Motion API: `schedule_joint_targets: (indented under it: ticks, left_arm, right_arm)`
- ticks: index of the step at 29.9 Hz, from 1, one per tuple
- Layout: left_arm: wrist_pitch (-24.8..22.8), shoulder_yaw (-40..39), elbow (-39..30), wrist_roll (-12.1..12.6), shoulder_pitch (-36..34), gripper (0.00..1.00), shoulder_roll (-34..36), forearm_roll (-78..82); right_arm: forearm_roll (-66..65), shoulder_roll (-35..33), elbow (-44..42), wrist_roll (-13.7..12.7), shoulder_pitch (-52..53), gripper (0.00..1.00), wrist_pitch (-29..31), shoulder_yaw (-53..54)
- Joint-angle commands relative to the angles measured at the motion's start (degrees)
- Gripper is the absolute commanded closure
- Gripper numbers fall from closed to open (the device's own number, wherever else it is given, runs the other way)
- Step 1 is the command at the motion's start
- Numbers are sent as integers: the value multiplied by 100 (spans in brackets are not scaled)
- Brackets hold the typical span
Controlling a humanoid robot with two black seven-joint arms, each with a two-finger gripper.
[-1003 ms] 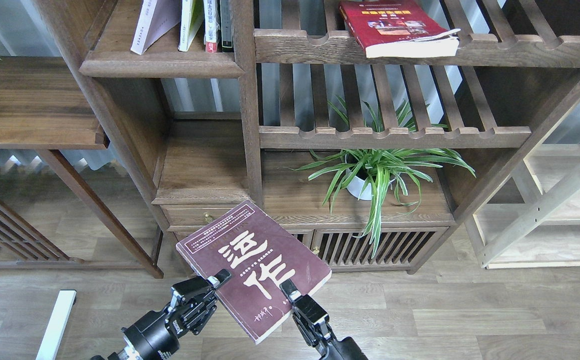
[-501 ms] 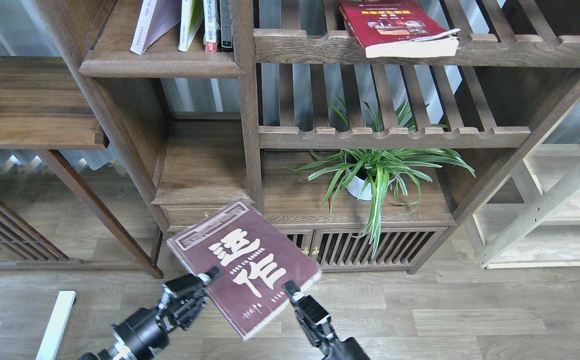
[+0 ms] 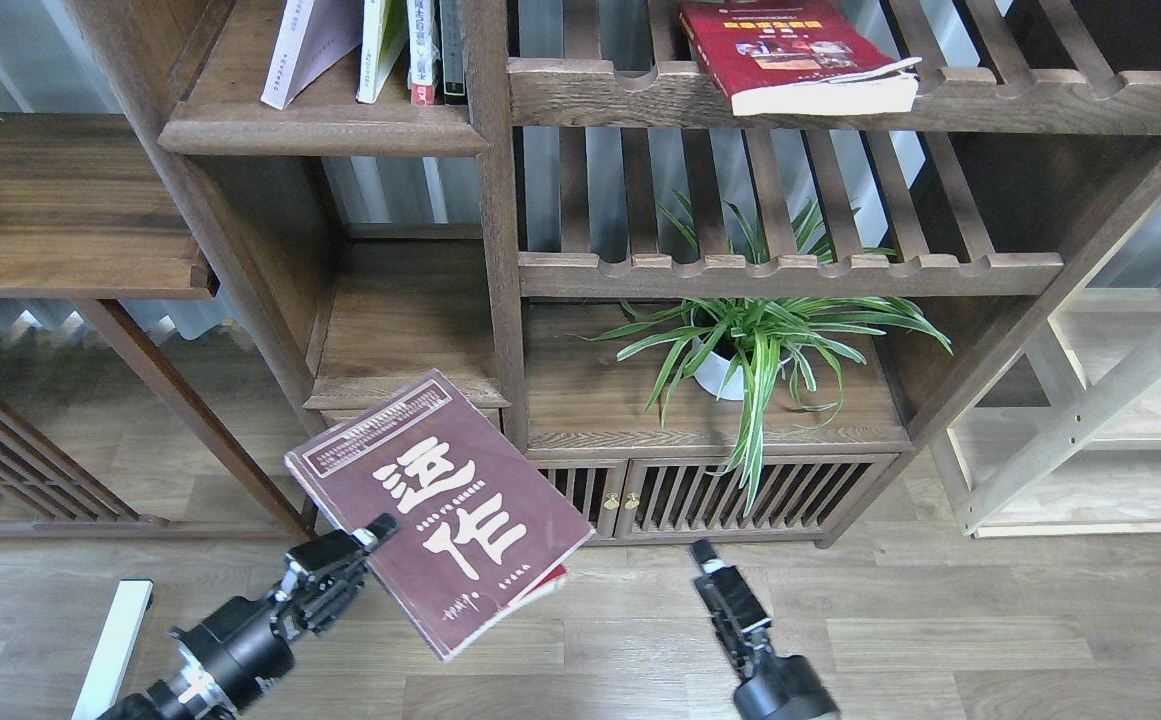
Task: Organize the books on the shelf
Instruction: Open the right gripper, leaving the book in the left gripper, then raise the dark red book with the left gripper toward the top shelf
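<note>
— Since the earlier frames, the maroon book [image 3: 437,511] is moved toward the left of the frame, and the right gripper [image 3: 712,565] is no longer on it. Do you see the same?

— Yes. Now only the left gripper [image 3: 365,535] holds the book, clamped on its left edge. The cover with the big cream characters faces up, tilted, and the book hangs above the wooden floor [image 3: 940,620], in front of the low drawer of the bookcase.

— And the right gripper?

— It stands apart from the book, at lower centre-right, pointing up. It looks dark and narrow; whether its fingers are together or apart, I cannot tell.

— Where are the other books?

— On the solid shelf [image 3: 320,125] at upper left, some upright books [image 3: 370,45] stand and lean; the pale lavender-white one [image 3: 305,45] leans most to the right. The red book [image 3: 790,55] lies flat on the slatted rack [image 3: 840,100] at upper right.

— Something else?

— A green plant in a white pot [image 3: 725,375] stands on the low cabinet top, in the middle of the frame, under the second slatted rack.
</note>
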Motion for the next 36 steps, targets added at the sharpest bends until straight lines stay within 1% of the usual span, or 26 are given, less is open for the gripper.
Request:
schedule_joint_targets:
  ticks: [1, 3, 8, 9, 15, 18, 23, 25, 30, 32, 34, 36]
  left_arm:
    - [0, -670, -79, -56, 114, 99, -33, 736]
    - [0, -987, -132, -82, 185, 100, -33, 1070]
    - [0, -2173, -378, -109, 352, 100, -129, 2186]
    - [0, -2314, -422, -109, 378, 100, -147, 2336]
    - [0, -2719, -756, -91, 519, 100, -156, 2890]
    - [0, -3140, -1011, -91, 721, 100, -165, 3259]
    - [0, -3660, -1073, -91, 730, 100, -252, 3752]
    - [0, -3722, -1073, -82, 730, 100, -270, 3770]
    - [0, -3906, -1205, -3, 677, 100, -218, 3779]
    - [0, -4020, -1249, 102, 634, 100, -183, 3779]
    - [0, -4099, -1301, 260, 546, 100, -130, 3779]
    - [0, -4170, -1363, 331, 493, 100, -104, 3779]
  right_arm:
    - [9, 11, -401, 12, 294, 7, 0, 113]
    - [9, 20, -472, 12, 391, 7, 0, 113]
    - [9, 29, -499, 12, 725, 7, 0, 104]
    - [9, 29, -499, 12, 760, 7, 0, 104]
    - [9, 73, -666, 12, 1024, 7, 0, 104]
    - [9, 73, -701, 20, 1077, 7, 0, 104]
    - [18, 91, -815, 20, 1138, 7, 0, 96]
    - [9, 117, -841, 20, 1173, 7, 0, 96]
    - [18, 161, -929, 20, 1217, 7, 0, 96]
    - [18, 161, -964, 20, 1217, 6, 0, 96]
    - [18, 161, -965, 20, 1226, 6, 0, 87]
    - [18, 161, -965, 20, 1226, 6, 0, 96]
